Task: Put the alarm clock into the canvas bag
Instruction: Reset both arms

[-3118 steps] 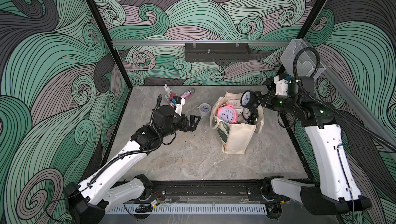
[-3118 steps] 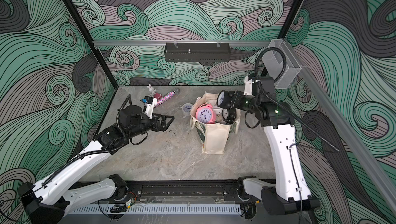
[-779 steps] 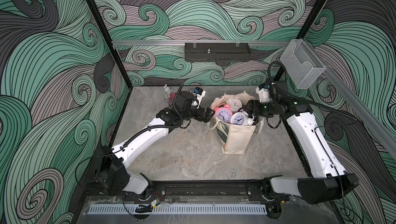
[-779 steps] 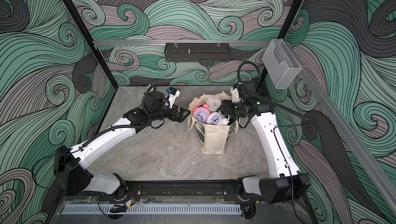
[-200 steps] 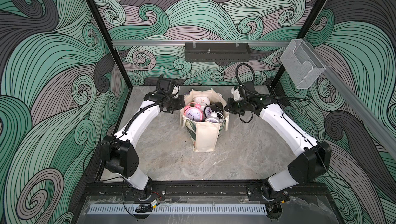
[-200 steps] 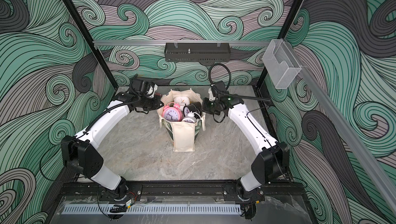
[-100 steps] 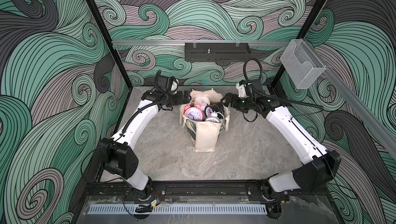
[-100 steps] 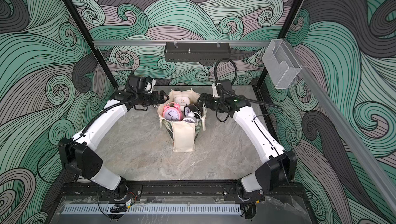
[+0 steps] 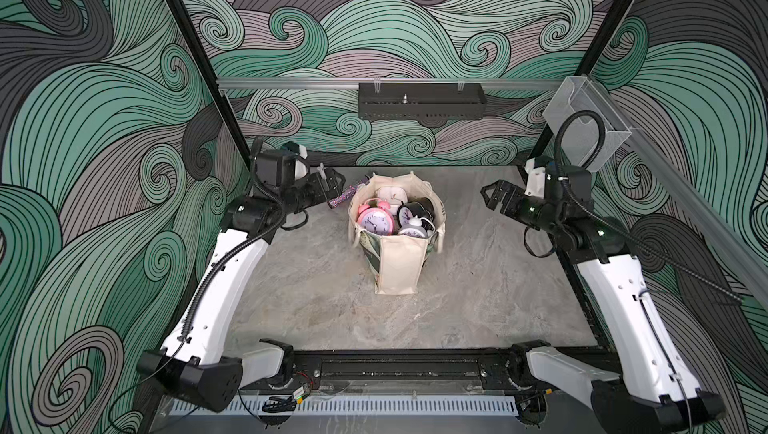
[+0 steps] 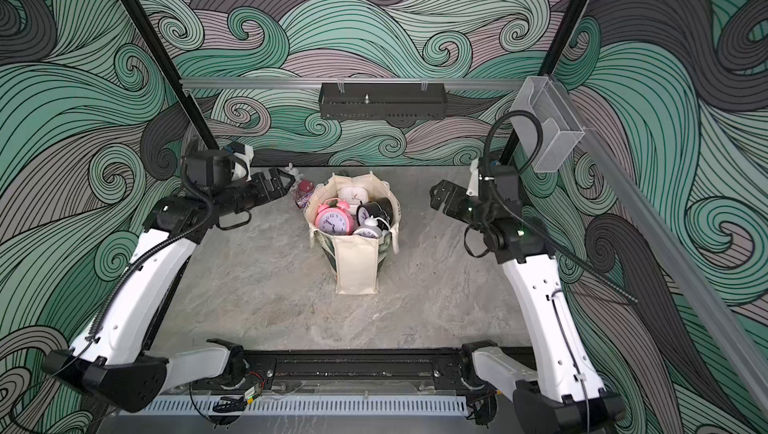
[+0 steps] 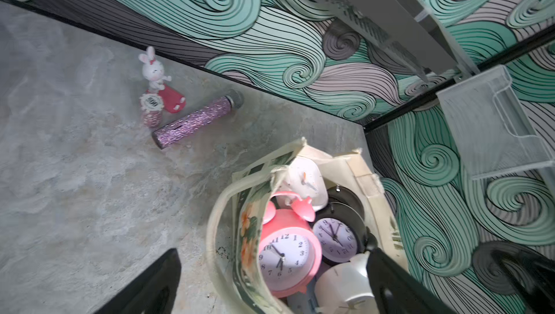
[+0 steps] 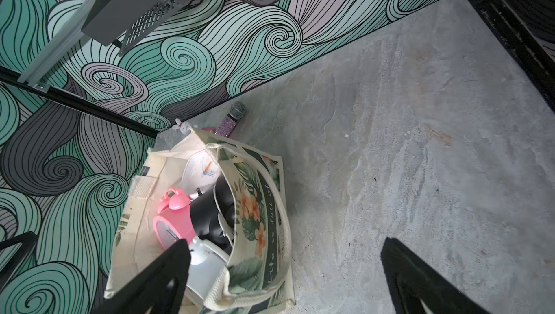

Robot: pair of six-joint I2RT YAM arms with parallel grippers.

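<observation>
1. While both arms hang clear of it, the canvas bag [image 9: 401, 263] stands upright near the middle of the bench [image 9: 316, 299]. Its long axis is vertical and its mouth gapes upward.
2. The bag's narrow plain cream side faces the black rail [image 9: 395, 369] between the arm bases. Its broad faces, printed in dark green floral with white lettering, turn toward the two arms.
3. In the bag's mouth, on the left-arm side, sits the pink twin-bell alarm clock [image 9: 375, 221]. Its dial tilts upward, and its bells point toward the bag's rear edge, away from the rail. Its foot-to-bell axis therefore leans front to back.
4. Touching it, on the bag's right-arm side, is a black alarm clock [image 9: 409, 214] with its pale dial also turned upward.
5. A white square clock [image 9: 392, 194] leans at the bag's rear edge, and a white round clock [image 9: 413, 232] lies at the bag's front edge. The round clock's dial cannot be made out.
6. The left pincer [image 9: 337, 182] hovers near the bag's left-arm face and aims at the bag. Its jaws are spread wide and hold nothing.
7. The right pincer [image 9: 491, 195] hangs well apart from the bag's opposite face. It is likewise released and empty, and it also aims at the bag.
8. Behind the bag, toward the left arm, a purple glitter microphone [image 11: 195, 121] lies flat. A rabbit figurine [image 11: 152, 67] and a stack of poker chips [image 11: 153, 111] sit just beyond the microphone.
</observation>
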